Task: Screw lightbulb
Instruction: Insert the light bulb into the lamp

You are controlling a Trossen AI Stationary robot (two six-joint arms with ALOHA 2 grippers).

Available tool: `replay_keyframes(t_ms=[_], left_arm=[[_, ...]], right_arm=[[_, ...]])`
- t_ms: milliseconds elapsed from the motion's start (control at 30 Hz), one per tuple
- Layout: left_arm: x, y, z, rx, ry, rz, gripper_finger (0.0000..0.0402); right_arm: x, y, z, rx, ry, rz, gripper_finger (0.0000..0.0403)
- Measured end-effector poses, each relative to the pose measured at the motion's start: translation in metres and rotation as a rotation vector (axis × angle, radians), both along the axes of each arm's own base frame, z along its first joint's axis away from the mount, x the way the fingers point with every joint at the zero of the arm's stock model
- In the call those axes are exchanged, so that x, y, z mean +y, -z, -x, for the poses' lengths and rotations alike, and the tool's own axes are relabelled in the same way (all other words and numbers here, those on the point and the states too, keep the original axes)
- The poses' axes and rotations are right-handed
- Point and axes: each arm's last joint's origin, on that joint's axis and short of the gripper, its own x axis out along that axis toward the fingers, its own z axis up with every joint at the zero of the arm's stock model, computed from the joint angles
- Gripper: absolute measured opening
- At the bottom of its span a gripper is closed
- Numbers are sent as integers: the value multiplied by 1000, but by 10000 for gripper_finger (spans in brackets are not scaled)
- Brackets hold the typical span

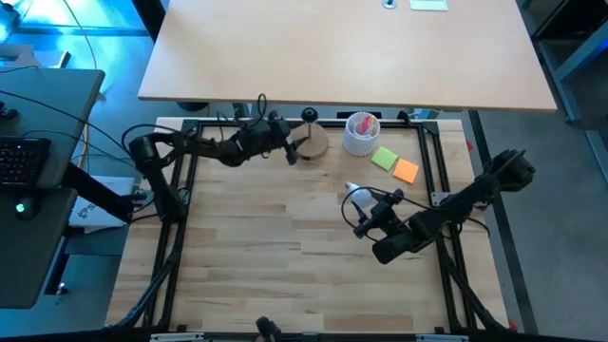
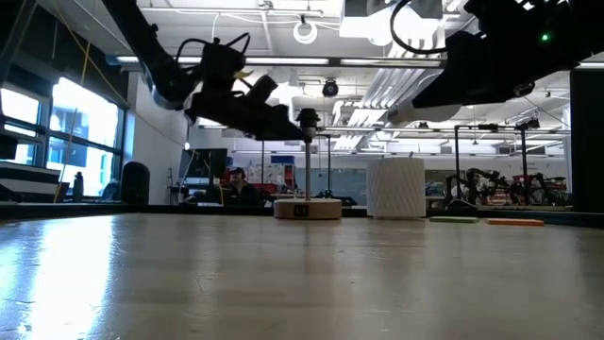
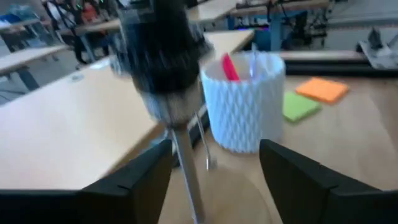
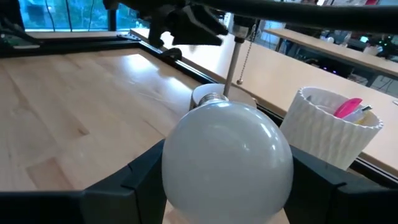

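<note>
The bulb [image 4: 227, 155] is grasped in the right hand [image 1: 364, 211], base forward for screwing. The socket [image 3: 163, 56] is flanked by the released left hand [image 3: 214, 165].

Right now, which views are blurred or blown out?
Left wrist view: black socket smeared, white cup soft. Low view: window glare, arms silhouetted. Right wrist view: lightbulb sharp in the right gripper. High view: even light.
</note>
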Motion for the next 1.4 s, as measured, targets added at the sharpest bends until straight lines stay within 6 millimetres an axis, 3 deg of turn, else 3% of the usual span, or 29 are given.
replay_keyframes(t_ms=[267, 567, 733, 867, 933, 1100, 1267, 1400], left_arm=[[21, -12, -29, -44, -68, -14, 245], [24, -12, -33, -20, -65, -28, 243], [20, -16, -35, -7, -50, -79, 223], [14, -17, -38, 14, -25, -128, 184], [9, -17, -41, 26, 3, -155, 160], [-17, -19, -52, 121, 79, -312, 157], [-57, -16, -61, 470, 61, -676, 156], [-84, -10, -64, 743, 63, -907, 145]], right_arm=[[0, 0, 0, -21, 7, -10, 234], [0, 0, 0, -32, 10, -20, 234], [0, 0, 0, -26, 7, -17, 234], [4, -1, 0, -22, -15, -8, 234], [9, -3, -1, -24, -38, -1, 234], [21, -20, -8, -5, -92, 37, 234], [32, -48, -19, 54, -162, 77, 234], [30, -62, -25, 142, -199, 82, 234]])
